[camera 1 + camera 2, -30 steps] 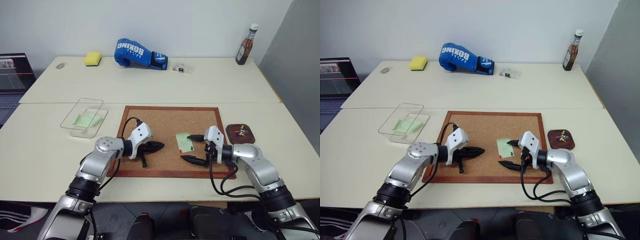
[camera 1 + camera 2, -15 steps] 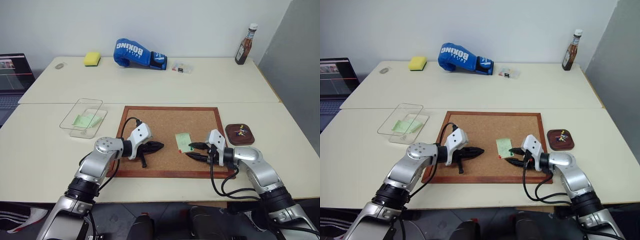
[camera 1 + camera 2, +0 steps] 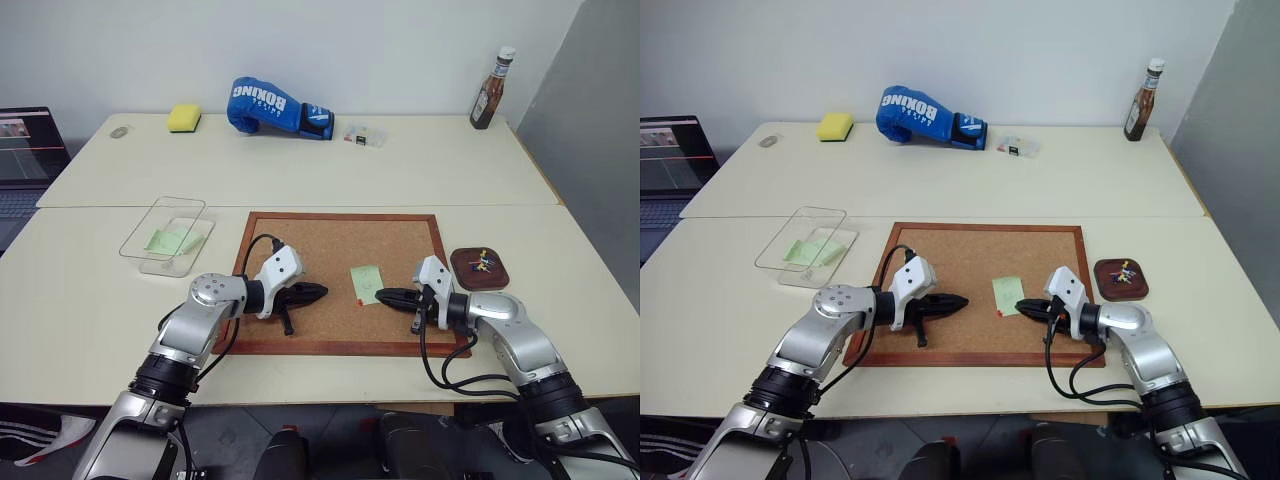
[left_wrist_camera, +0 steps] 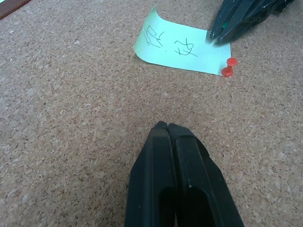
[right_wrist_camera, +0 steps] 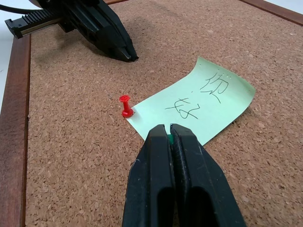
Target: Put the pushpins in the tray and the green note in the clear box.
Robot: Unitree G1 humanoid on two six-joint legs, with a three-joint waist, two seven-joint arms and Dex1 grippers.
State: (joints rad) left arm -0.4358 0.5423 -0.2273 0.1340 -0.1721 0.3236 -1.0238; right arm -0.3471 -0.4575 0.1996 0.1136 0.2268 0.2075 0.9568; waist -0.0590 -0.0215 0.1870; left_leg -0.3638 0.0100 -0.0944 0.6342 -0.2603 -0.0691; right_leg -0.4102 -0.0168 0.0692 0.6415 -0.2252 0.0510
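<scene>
Right gripper [image 5: 169,128] snaps closed at green note [image 5: 196,104] corner, beside red pushpin [image 5: 126,106]; left gripper [image 4: 167,126] closed on nothing.

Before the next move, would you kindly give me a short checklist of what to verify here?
1. Right gripper shut at the green note's edge: ok.
2. What its fingertips pinch, pin or paper: a green pin.
3. Red pushpin moved to the tray: not ok, it stands on the cork board at the note's corner.
4. Left gripper shut, apart from the note: ok.
5. Clear box open on top: ok.
</scene>
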